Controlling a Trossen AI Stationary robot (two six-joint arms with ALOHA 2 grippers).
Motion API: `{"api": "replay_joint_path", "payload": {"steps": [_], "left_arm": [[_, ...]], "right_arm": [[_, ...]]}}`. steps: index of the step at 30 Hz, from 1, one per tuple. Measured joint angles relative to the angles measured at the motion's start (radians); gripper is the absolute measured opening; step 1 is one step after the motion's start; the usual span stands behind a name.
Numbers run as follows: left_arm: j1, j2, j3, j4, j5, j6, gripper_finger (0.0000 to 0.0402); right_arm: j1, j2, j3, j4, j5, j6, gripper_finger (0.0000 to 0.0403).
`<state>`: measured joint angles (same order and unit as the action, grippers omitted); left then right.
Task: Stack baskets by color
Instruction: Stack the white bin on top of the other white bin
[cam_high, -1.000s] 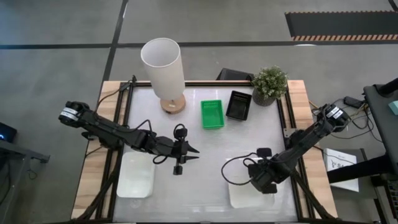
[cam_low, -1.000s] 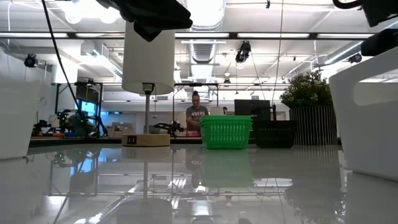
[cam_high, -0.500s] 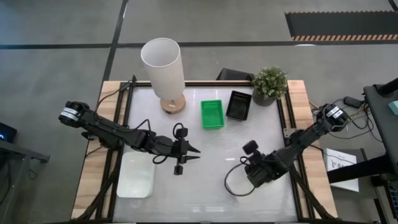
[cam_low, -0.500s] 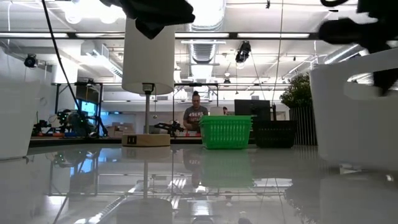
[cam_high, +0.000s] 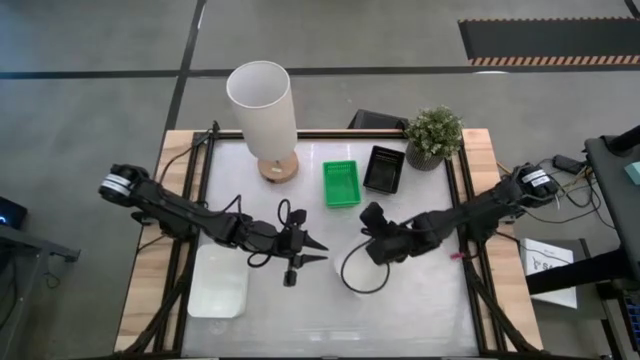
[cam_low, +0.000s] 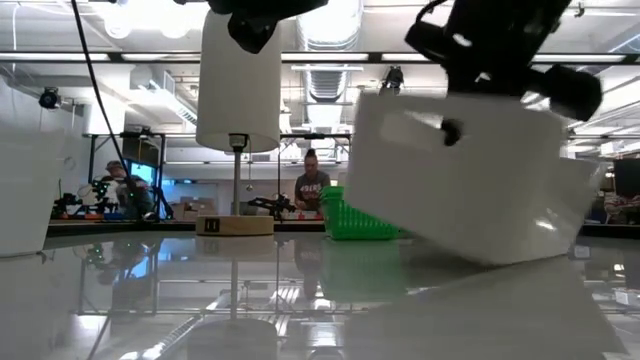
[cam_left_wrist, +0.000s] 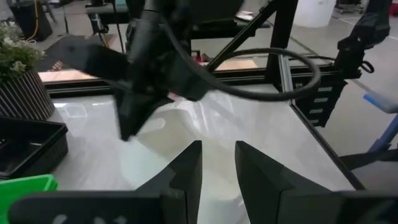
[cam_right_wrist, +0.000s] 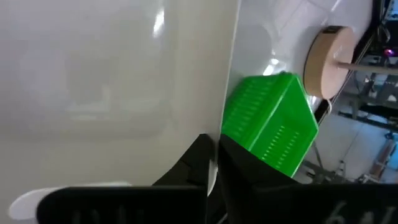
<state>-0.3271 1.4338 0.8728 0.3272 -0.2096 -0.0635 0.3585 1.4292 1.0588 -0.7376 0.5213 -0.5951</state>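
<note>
My right gripper (cam_high: 368, 252) is over the table's middle, shut on a large translucent white basket (cam_low: 470, 180), which fills much of the right wrist view (cam_right_wrist: 112, 74). My left gripper (cam_high: 318, 252) hovers open just to its left, with nothing between its fingers (cam_left_wrist: 217, 165). A second white basket (cam_high: 218, 282) lies flat on the table at the near left. The green basket (cam_high: 340, 184) and the black basket (cam_high: 384, 168) sit side by side on the table at the far middle. My right gripper pinches the white basket's wall at its upper rim (cam_right_wrist: 224, 118) between its two fingers, one on each face of the wall. The fingers slant down onto it from the table's right. The basket hangs tilted below them and appears clear of the table (cam_low: 490, 255).
A tall white lamp (cam_high: 260, 105) on a wooden base stands at the far left, and a potted plant (cam_high: 434, 135) at the far right beside the black basket. A loose cable loop (cam_high: 352, 278) hangs under my right wrist. People show in the room beyond the table (cam_low: 315, 185).
My right gripper has shut on the white basket at the near right, raised it off the table and carried it toward the table's left and far side, to the middle. Its wrist has rolled, and the basket now hangs tilted. My left gripper has tipped slightly without leaving its place.
</note>
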Motion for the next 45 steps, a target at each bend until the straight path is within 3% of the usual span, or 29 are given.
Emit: {"api": "replay_joint_path", "payload": {"steps": [6, 12, 21, 27, 31, 38, 45], "left_arm": [[0.000, 0.038, 0.010, 0.002, 0.000, -0.002, 0.0080], [0.000, 0.050, 0.011, 0.017, -0.002, -0.005, 0.0080], [-0.005, 0.209, 0.124, 0.032, 0.026, -0.009, 0.0080], [-0.006, 0.305, 0.345, -0.290, 0.143, -0.008, 0.0080], [-0.008, 0.374, 0.471, -0.532, 0.187, 0.000, 0.0081], [-0.009, 0.462, 0.547, -0.599, 0.215, 0.054, 0.0147], [-0.009, 0.552, 0.546, -0.459, 0.152, 0.128, 0.0211]], "right_arm": [[-0.046, 0.000, 0.000, 0.029, -0.045, -0.075, 0.0053], [-0.051, -0.010, 0.000, 0.041, -0.050, -0.044, 0.0093], [0.026, -0.139, -0.012, -0.017, -0.050, 0.335, 0.0090], [0.184, -0.267, -0.108, 0.104, -0.041, 0.509, 0.0074], [0.296, -0.331, -0.195, 0.229, 0.053, 0.550, 0.0070], [0.397, -0.386, -0.305, 0.430, 0.161, 0.484, 0.0072], [0.397, -0.381, -0.329, 0.474, 0.162, 0.475, 0.0068]]}}
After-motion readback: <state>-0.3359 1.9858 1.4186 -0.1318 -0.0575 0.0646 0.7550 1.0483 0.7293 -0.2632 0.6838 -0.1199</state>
